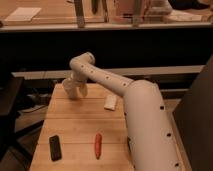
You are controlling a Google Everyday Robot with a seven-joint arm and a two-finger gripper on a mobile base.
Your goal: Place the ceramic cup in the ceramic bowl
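My arm [107, 80] is glossy cream-white, built of thick rounded tube segments with bulbous joints and small dark dots along its shell, narrowing to my pale gripper [75, 91] over the wooden table [75, 130], far-left corner.

A pale wooden table [80, 125] is standing in front of me, its planks running left to right. Four things are resting on it. A cup [68, 90] is sitting at the far left corner. A white block [110, 103] is lying flat further right, near the middle of the far half. Towards the near edge a red thing [98, 145] is lying lengthwise, and a black bar [55, 148] is lying to its left, well apart from it. The gripper [77, 91] is hanging spread wide over the far left corner, just beside the cup.
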